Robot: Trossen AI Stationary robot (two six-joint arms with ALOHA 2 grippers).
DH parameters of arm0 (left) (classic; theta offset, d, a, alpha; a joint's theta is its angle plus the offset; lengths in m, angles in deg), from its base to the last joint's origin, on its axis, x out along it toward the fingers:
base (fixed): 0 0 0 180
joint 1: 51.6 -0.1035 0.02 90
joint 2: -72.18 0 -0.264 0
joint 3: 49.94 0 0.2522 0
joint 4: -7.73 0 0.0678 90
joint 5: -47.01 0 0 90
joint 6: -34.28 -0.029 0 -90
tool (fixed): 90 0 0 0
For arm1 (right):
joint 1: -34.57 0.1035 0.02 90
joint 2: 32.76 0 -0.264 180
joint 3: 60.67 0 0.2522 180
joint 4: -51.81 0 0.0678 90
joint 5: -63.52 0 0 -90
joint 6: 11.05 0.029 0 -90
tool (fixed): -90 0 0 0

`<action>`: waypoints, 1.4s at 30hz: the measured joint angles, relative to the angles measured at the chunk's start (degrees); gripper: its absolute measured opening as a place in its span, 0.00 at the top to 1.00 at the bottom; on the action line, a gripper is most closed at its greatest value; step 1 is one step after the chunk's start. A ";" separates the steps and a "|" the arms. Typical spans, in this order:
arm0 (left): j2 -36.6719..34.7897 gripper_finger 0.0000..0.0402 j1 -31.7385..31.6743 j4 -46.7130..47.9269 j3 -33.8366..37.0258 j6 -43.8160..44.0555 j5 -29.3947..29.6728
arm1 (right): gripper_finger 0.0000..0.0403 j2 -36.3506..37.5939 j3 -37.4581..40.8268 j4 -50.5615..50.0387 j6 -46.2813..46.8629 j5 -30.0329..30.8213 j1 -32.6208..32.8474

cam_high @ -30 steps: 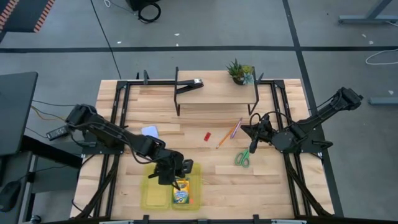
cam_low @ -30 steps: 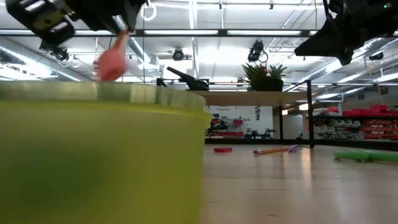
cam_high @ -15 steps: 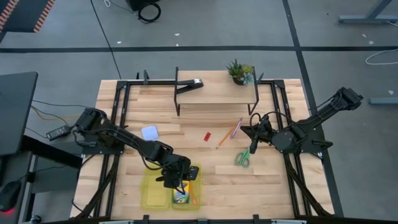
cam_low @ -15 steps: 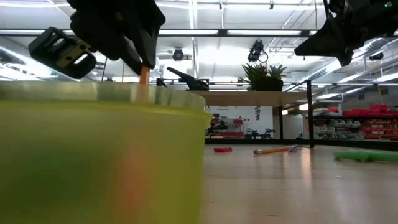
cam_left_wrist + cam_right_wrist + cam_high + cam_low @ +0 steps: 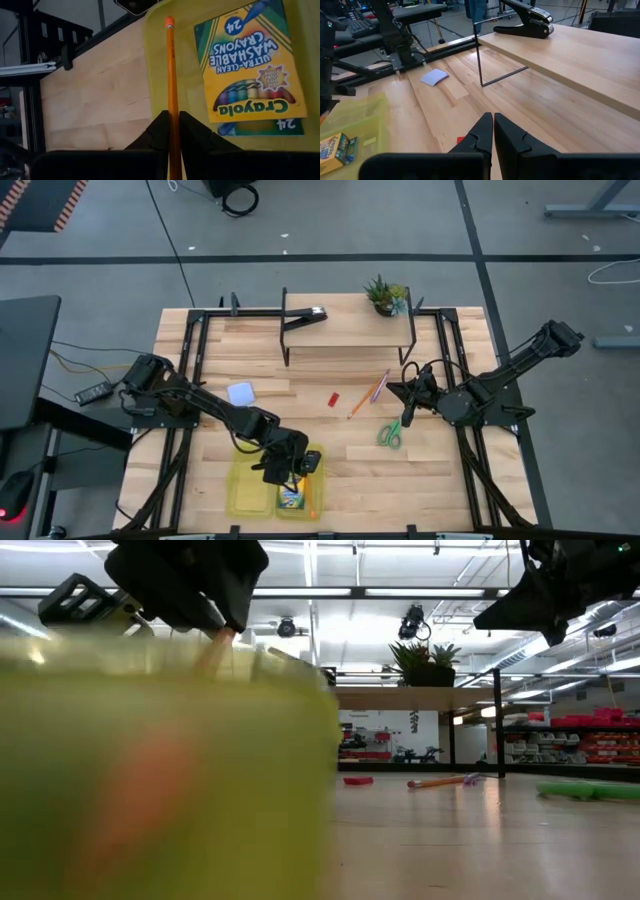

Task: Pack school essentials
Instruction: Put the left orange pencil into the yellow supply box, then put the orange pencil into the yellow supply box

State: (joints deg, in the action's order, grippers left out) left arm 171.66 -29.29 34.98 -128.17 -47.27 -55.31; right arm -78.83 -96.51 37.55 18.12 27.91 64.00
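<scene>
A yellow-green tray (image 5: 245,488) sits at the table's near left, with a crayon box (image 5: 250,70) lying flat inside it. My left gripper (image 5: 284,468) hangs over the tray, shut on an orange pencil (image 5: 171,75). A pale block lies behind the tray, and farther right on the table lie a short red piece (image 5: 334,398), another orange pencil (image 5: 357,405), a pink-purple pencil (image 5: 380,385) and green-handled scissors (image 5: 389,434). My right gripper (image 5: 407,416) hovers shut above the table near the scissors, with nothing in it. My left gripper pinches the pencil's shaft (image 5: 173,117) between its two fingers. The fingers slant down from the table's left, and the pencil runs on along them. Its eraser end (image 5: 169,22) points down inside the tray. Whether the pencil touches the tray I cannot tell.
A raised wooden shelf (image 5: 350,330) spans the far side, carrying a black clip-like tool (image 5: 305,314) and a small potted plant (image 5: 385,295). Black frame rails (image 5: 195,370) run along both table sides. Bare wood lies between the tray and the scissors.
My left gripper has sunk toward the tray and shifted slightly toward the table's right, rolling as it went. The pencil, whose eraser end stood above the tray's rim, now slants down inside the tray.
</scene>
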 joint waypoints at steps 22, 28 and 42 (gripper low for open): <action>-0.02 0.75 -0.04 -0.01 0.00 -0.07 -1.46 | 0.94 0.00 0.00 0.02 0.06 0.00 0.00; -0.02 0.62 -0.88 -0.08 0.00 1.69 -1.33 | 0.94 0.00 0.00 0.00 0.17 0.00 0.00; 1.66 0.68 -6.67 -12.20 -0.04 32.76 -0.53 | 0.94 0.02 0.00 0.01 0.03 1.70 -0.04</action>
State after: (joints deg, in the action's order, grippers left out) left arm 173.32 -35.96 22.78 -128.22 -14.52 -55.84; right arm -78.80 -96.51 37.56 18.15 29.61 63.96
